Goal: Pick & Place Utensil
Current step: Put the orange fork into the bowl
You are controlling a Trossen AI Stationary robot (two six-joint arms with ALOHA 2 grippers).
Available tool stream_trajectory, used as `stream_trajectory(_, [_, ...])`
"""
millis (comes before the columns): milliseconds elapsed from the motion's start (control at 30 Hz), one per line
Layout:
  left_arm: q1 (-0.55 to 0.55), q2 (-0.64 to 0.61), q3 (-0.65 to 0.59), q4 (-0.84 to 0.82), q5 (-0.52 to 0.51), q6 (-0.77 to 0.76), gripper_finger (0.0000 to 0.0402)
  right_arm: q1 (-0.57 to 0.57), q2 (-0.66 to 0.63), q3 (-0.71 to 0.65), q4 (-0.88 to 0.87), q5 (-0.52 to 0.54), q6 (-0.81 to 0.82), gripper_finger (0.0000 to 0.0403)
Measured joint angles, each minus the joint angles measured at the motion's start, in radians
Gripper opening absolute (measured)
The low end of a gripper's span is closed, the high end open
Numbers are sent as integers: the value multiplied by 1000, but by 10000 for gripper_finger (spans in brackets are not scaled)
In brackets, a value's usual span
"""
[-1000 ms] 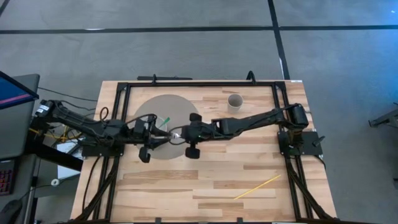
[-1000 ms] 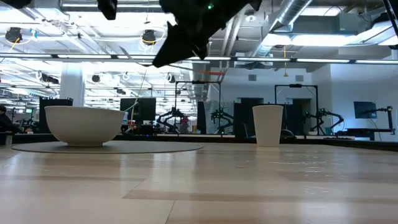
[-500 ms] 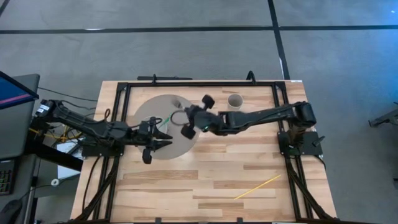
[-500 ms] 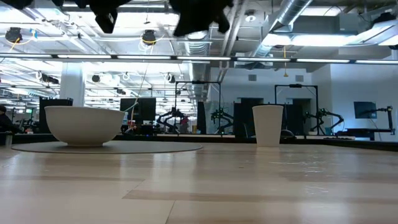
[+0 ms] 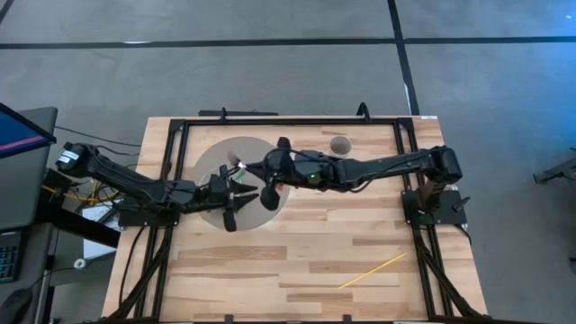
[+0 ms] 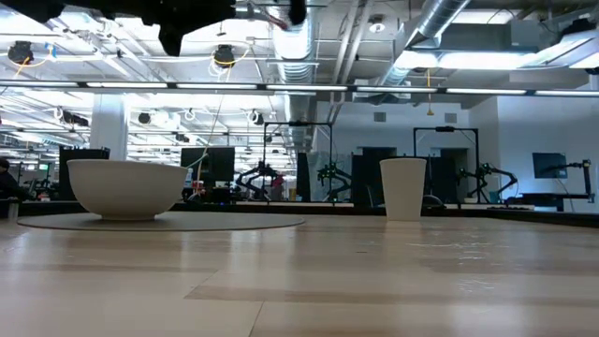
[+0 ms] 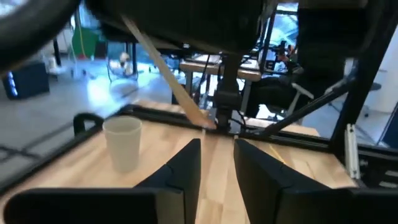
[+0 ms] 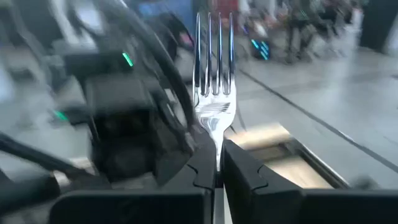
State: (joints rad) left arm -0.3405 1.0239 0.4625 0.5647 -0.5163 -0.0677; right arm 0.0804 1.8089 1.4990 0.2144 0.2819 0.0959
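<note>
A silver fork (image 8: 214,106) sits in my right gripper (image 8: 219,163), its tines sticking out past the fingertips. In the high view that gripper (image 5: 255,169) hangs above the white bowl (image 6: 126,187), which rests by its base on a round grey mat (image 5: 209,162). My left gripper (image 5: 241,193) is open and holds nothing, just on the near side of the right one, over the mat; its fingers (image 7: 186,168) show a narrow gap. A paper cup (image 5: 340,146) stands upright near the far edge. My right gripper pinches the fork's handle (image 8: 219,149) just below the head, between its two shut fingers. The handle runs along the fingers, and the tines (image 8: 214,43) point out beyond them. The fork is lifted clear of the table.
A thin yellow stick (image 5: 371,270) lies on the bare wood toward the near right. A black frame (image 5: 270,120) runs along the table's far and side edges. The cup (image 6: 404,187) stands to the right of the bowl and mat in the low view.
The right gripper, shut on the fork, has drawn away from the left gripper, moving up and toward the far-left over the bowl while turning about. The left gripper has shifted slightly toward the right. The right one has risen out of the low view's top.
</note>
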Motion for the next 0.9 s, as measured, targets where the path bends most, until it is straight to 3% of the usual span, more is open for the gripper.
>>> stream_trajectory(100, [0, 12, 0, 22, 2, 35, 111, -5, 31, 2, 56, -49, 1, 11])
stream_trajectory(467, [-1, -8, -1, 37, -79, 39, 188, 9, 68, 4, 99, -49, 26, 12])
stream_trajectory(633, [-1, -9, -1, 68, -80, 80, 186, 11, 68, 4, 105, -72, 36, 12])
stream_trajectory(900, [40, -9, -1, 152, -78, 113, 150, 10, 68, 4, 127, -71, 64, 14])
